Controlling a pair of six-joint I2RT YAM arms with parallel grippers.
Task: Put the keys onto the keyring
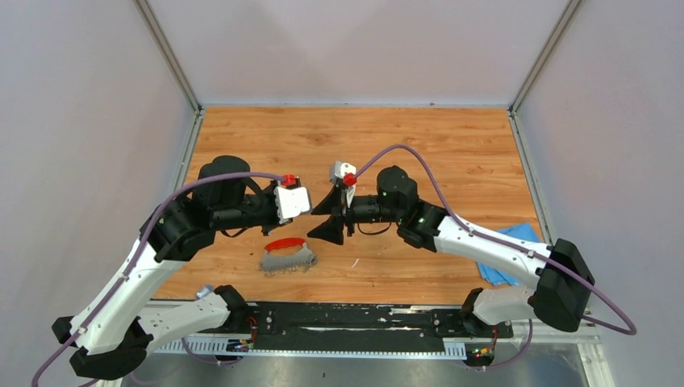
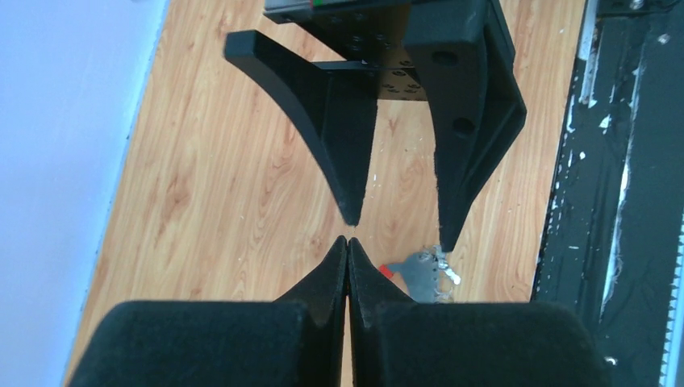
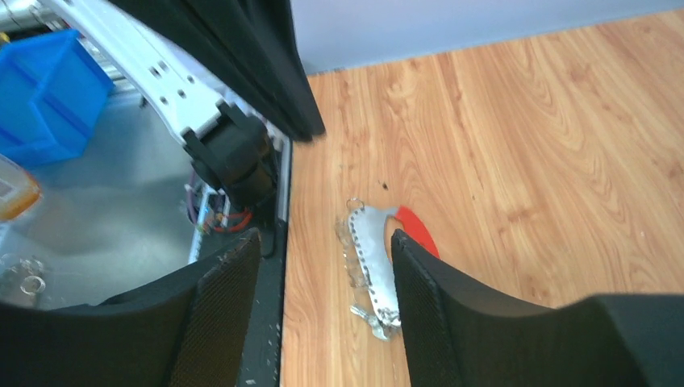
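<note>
Hovering — left claw (image 2: 347, 240) pinched, right claw (image 3: 323, 236) spread

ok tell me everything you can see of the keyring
The keyring is a flat dull silvery-grey plate with a red curved handle and a row of small holes along its edge. There is a small wire ring at one end and small silvery bits at the other. It lies flat and free on the wooden table, near the front edge.
</note>
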